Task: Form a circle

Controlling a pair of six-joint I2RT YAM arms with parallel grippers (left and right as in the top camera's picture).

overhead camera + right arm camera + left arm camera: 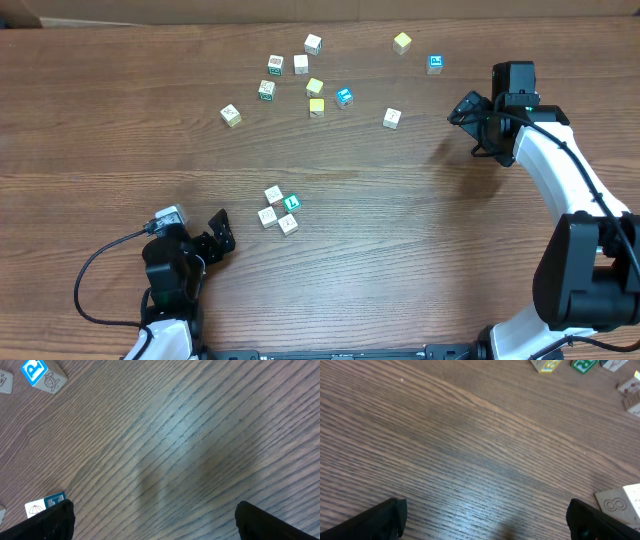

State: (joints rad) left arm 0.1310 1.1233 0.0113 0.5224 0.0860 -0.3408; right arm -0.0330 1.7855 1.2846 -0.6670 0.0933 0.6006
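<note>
The circle (279, 208) is a tight ring of small whitish printed cubes, one with a green face (291, 202), near the middle of the wooden table. My left gripper (218, 232) stands open a short way to its left, with only bare wood between its fingers (380, 522). A pale cube printed with an 8 (620, 504) lies just outside its right finger. My right gripper (472, 125) is far off at the back right, open over bare wood (155, 525). A blue-and-white cube (44, 506) sits by its left finger.
Loose cubes lie scattered across the back of the table: yellow ones (402, 42) (315, 87), blue ones (435, 64) (344, 97), white ones (392, 118) (313, 43) and one pale cube (230, 115) nearer the left. A black cable (95, 265) loops beside the left arm.
</note>
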